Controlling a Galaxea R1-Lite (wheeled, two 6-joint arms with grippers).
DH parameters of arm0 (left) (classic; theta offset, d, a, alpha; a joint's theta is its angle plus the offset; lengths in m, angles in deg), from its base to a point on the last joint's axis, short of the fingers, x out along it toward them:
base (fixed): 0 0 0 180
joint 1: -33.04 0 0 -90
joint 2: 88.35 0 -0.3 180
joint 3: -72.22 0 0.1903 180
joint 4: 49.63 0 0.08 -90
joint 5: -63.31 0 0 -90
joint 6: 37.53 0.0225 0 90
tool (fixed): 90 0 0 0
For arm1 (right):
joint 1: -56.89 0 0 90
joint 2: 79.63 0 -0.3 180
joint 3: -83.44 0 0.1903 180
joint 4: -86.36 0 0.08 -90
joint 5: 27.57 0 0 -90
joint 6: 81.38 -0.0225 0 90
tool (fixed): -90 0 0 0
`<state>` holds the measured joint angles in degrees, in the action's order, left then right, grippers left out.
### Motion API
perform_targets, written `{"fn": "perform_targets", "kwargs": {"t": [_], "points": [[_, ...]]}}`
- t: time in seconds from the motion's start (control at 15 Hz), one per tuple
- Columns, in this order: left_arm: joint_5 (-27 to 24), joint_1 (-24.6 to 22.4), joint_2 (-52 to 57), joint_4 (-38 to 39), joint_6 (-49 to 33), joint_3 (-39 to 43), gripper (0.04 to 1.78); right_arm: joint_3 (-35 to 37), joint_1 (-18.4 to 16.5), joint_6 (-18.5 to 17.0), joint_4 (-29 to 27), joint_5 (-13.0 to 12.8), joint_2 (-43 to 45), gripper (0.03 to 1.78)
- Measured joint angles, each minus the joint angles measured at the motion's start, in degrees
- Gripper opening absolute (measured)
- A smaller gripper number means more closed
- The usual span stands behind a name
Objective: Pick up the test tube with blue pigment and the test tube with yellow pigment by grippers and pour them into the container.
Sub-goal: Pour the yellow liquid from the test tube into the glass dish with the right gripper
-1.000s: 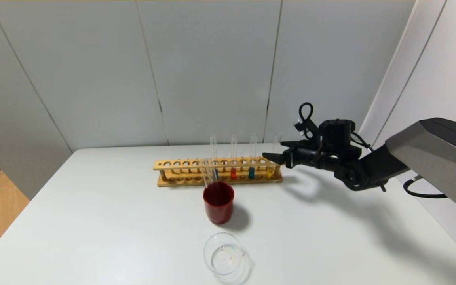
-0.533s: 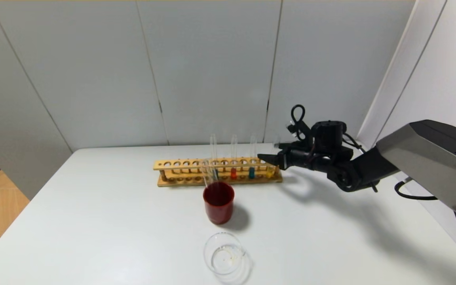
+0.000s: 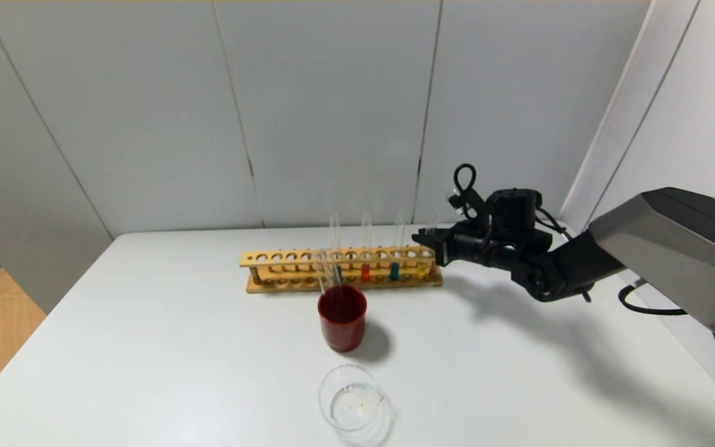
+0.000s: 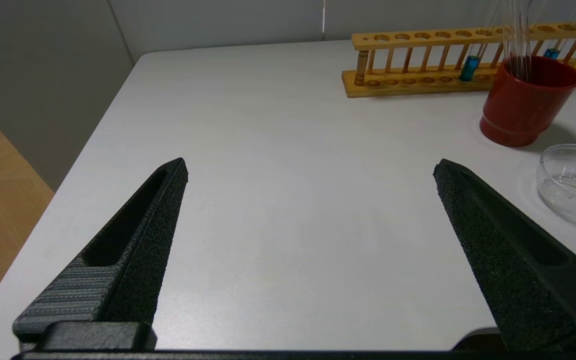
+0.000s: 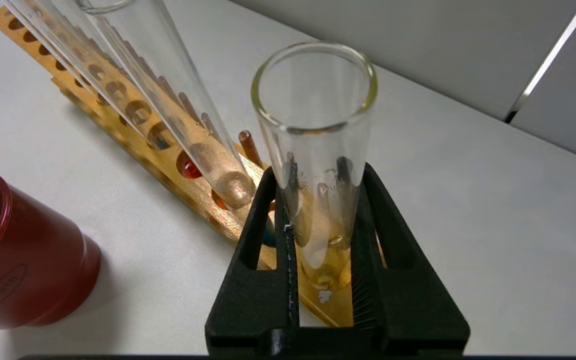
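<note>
Right gripper [image 5: 320, 215] is clamped on the test tube with yellow pigment [image 5: 318, 150], one black finger [image 5: 263, 240] pressed on each side of the glass, while the tube stands upright in the rightmost hole of the wooden rack [image 3: 283, 257]. In the head view that tube [image 3: 424, 264] is at the rack's right end, with the test tube with blue pigment [image 3: 395, 268] just left of it and a tube of orange-red liquid [image 3: 365, 270] further left. The rack lies across the far middle of the white table [image 3: 146, 347]. A dark red cup [image 3: 342, 316] holding empty glass tubes stands just in front of the rack, and the container [image 3: 351, 406], a low clear glass dish, sits near the table's front edge. Left gripper [image 4: 310, 167] hangs spread wide over the table's left side, grasping nothing.
</note>
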<state>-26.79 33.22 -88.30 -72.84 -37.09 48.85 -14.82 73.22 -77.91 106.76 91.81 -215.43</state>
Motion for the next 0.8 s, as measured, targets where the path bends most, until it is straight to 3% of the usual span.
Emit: {"fn": "perform_targets", "kwargs": {"t": [0.47, 0.8], "points": [[0.0, 0.0, 0.0, 0.0, 0.0, 0.0, 1.74, -0.8, 0.2, -0.9, -0.8, -0.4, 2.9, 0.37], [0.0, 0.0, 0.0, 0.0, 0.0, 0.0, 1.74, -4.4, -0.5, -1.7, -3.5, -1.3, 12.9, 0.37]]}}
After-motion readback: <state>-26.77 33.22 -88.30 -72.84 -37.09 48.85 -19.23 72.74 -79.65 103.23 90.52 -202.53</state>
